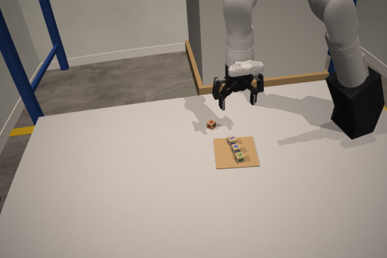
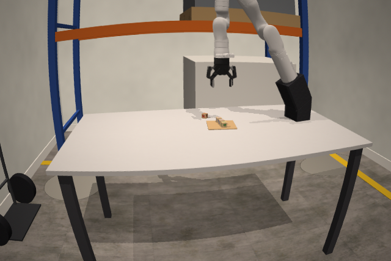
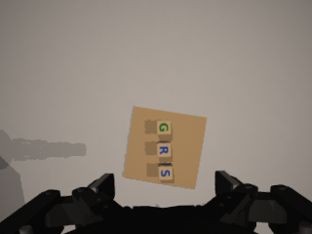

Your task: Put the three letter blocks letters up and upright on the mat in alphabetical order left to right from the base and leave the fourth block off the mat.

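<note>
A tan mat (image 1: 236, 153) lies flat on the white table. Three wooden blocks stand on it in a straight, close row: S (image 1: 231, 139), R (image 1: 236, 147) and G (image 1: 239, 156). The wrist view shows the mat (image 3: 166, 147) with G (image 3: 163, 128), R (image 3: 166, 150) and S (image 3: 166, 174) on top. A fourth block with red marks (image 1: 211, 124) lies on the table off the mat, beyond its far left corner. My gripper (image 1: 237, 103) is open and empty, high above the table behind the mat. It also shows in the exterior view (image 2: 221, 84).
The arm's black base (image 1: 357, 105) stands at the table's right rear. A large grey box (image 1: 265, 27) on a tan platform stands behind the table. Blue rack posts (image 1: 19, 70) stand at the left.
</note>
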